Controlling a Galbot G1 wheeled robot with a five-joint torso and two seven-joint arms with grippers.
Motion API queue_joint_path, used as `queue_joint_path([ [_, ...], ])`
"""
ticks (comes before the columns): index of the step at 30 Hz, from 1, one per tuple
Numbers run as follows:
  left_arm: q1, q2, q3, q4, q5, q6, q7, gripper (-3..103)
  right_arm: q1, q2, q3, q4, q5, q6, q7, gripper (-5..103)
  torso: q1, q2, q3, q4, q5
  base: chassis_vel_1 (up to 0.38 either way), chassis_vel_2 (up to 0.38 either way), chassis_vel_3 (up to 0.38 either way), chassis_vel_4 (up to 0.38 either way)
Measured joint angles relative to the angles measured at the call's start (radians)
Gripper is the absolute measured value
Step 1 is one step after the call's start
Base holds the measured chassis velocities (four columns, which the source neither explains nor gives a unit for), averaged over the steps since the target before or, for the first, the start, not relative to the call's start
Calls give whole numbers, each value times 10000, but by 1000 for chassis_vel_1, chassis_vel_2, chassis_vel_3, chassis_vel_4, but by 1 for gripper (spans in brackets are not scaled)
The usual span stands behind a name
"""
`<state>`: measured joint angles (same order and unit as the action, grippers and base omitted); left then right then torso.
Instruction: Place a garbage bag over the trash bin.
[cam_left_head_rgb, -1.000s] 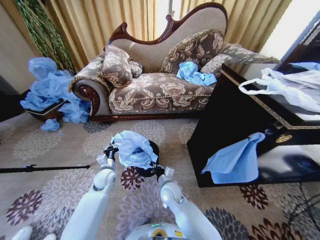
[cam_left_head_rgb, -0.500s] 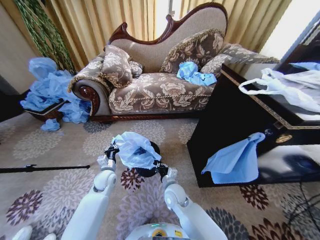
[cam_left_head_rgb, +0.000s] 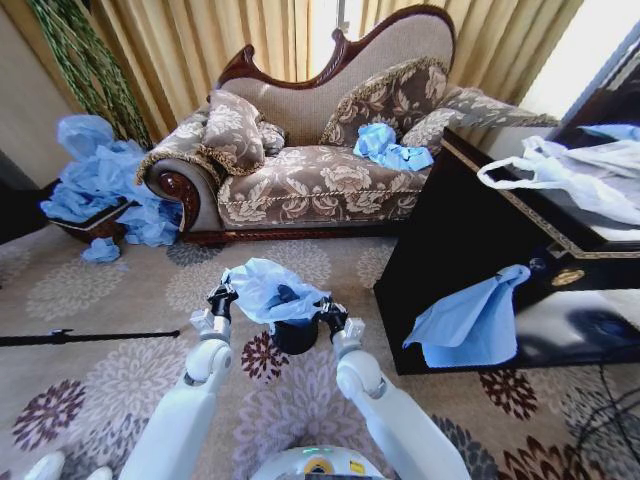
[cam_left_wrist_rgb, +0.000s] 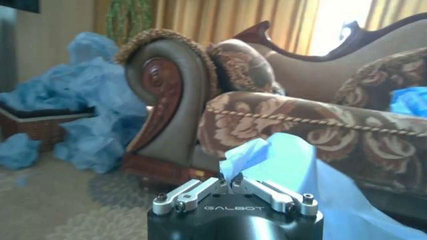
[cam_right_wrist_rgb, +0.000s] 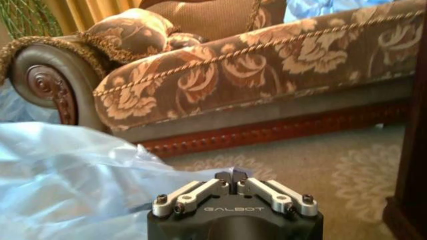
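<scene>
The garbage bag (cam_left_head_rgb: 268, 288), thin light blue film, hangs stretched between my two grippers just above the trash bin (cam_left_head_rgb: 295, 337), a small black cylinder on the carpet. The bag covers the bin's rim; only the bin's lower side shows. My left gripper (cam_left_head_rgb: 222, 297) is shut on the bag's left edge, and my right gripper (cam_left_head_rgb: 333, 315) is shut on its right edge. In the left wrist view the left gripper (cam_left_wrist_rgb: 227, 177) pinches a fold of the bag (cam_left_wrist_rgb: 287, 160). In the right wrist view the right gripper (cam_right_wrist_rgb: 233, 175) pinches the bag (cam_right_wrist_rgb: 67, 170) at its edge.
A patterned sofa (cam_left_head_rgb: 320, 180) stands behind the bin, with blue bags (cam_left_head_rgb: 385, 147) on its seat. A black cabinet (cam_left_head_rgb: 470, 240) is close on the right, a blue bag (cam_left_head_rgb: 465, 320) hanging from it. A heap of blue bags (cam_left_head_rgb: 100, 180) lies far left. A black rod (cam_left_head_rgb: 80, 337) lies on the carpet.
My right gripper has moved right and forward, pulling the bag wider. The bag now spreads flatter over the bin, and the bin's lower side shows beneath it. The left gripper has barely moved.
</scene>
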<state>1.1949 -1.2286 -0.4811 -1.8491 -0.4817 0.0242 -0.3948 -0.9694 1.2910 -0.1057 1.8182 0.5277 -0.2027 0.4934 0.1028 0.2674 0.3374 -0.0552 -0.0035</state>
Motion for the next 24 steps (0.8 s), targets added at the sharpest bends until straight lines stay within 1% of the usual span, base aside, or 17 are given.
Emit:
queue_joint_path([
  [1, 0, 0, 0, 0, 0, 0, 0, 0, 0, 0, 0, 0, 0, 0, 0, 0, 0, 0, 0, 0, 0, 0, 0, 0, 0],
  [4, 35, -136, -19, 43, 54, 36, -523, 0, 215, -70, 125, -300, -193, 79, -93, 0, 1, 0, 1, 1, 0, 0, 0, 0, 0],
  [6, 63, -179, -31, -27, 49, 85, -635, 0, 239, -74, 147, -306, -204, 82, -99, 0, 2, 0, 1, -1, -2, 0, 0, 0, 0],
  [7, 269, -236, -90, -397, 38, 227, -759, 0, 253, -136, 151, -233, -177, 82, -100, 0, 1, 0, 0, -1, 3, 0, 0, 0, 0],
  [9, 356, -238, -101, -514, 39, 254, -771, 0, 249, -166, 151, -187, -165, 81, -100, 0, 1, 0, 0, 1, 4, 0, 0, 0, 0],
  [11, 692, -203, -144, -1079, 62, 377, -783, 0, 188, -234, 157, -11, -212, 82, -116, 0, 1, 0, 0, 1, 0, 0, 0, 0, 0],
  [13, 779, -174, -187, -1358, 68, 455, -852, 0, 177, -214, 207, 103, -293, 86, -118, 0, 1, 0, -1, 0, 1, 0, 0, 0, 0],
  [14, 779, -174, -187, -1358, 68, 455, -852, 0, 177, -214, 207, 103, -293, 86, -118, 0, 1, 0, -1, 0, 1, 0, 0, 0, 0],
  [17, 796, -131, -268, -1472, 60, 528, -1229, 0, 207, -164, 305, 174, -367, 87, -115, 0, 1, 0, 0, 1, 0, 0, 0, 0, 0],
  [18, 796, -131, -268, -1472, 60, 528, -1229, 0, 207, -164, 305, 174, -367, 87, -115, 0, 1, 0, 0, 1, 0, 0, 0, 0, 0],
  [20, 769, -90, -341, -1393, 69, 544, -1455, 0, 217, -180, 462, 156, -392, 87, -117, 0, 0, 0, -1, 0, 1, 0, 0, 0, 0],
  [24, 725, -88, -298, -1159, 137, 637, -1468, 0, 178, -311, 497, 85, -393, 87, -195, 0, 0, 0, -1, 1, 3, 0, 0, 0, 0],
])
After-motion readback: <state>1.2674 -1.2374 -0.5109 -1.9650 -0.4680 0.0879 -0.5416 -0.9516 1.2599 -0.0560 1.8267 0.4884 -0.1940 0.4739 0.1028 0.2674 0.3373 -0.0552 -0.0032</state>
